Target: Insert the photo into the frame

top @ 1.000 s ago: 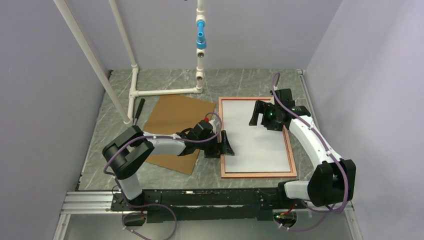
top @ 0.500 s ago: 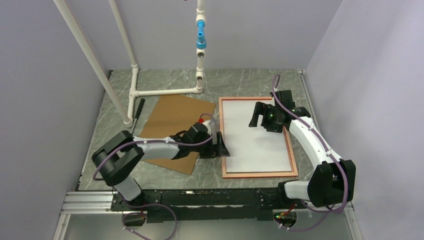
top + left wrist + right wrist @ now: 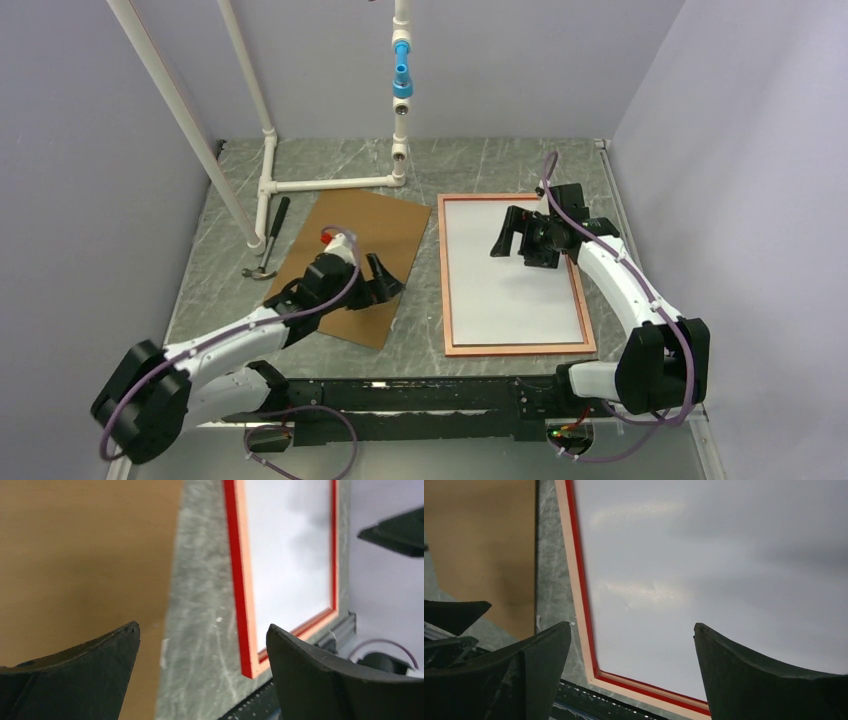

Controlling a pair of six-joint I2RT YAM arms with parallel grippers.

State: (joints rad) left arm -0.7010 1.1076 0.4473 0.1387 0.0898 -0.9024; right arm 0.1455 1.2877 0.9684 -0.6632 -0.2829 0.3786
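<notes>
Grey marbled table [image 3: 200, 290] seen from above, with two black robot claws over it. Well to the left of the left claw, a small hammer [image 3: 272, 232] lies near white pipes.

The left claw [image 3: 388, 277] hangs over the right part of a brown backing board [image 3: 345, 240], which lies flat beneath it. Its jaws are spread wide and hold nothing. In its wrist view, the board [image 3: 85, 555] fills the area left of the claw [image 3: 200, 670], with a bare strip of table ahead of it.

To the right of the left claw, apart from the board, lies the frame [image 3: 442, 280], pale wood face up, with red along its edges [image 3: 240, 580]. The photo [image 3: 510, 295] lies inside it, white face up.

The right claw [image 3: 505, 235] hovers over the far part of the photo [image 3: 724, 555], jaws wide apart and empty. The frame's left border [image 3: 579, 580] runs just left of this claw.
</notes>
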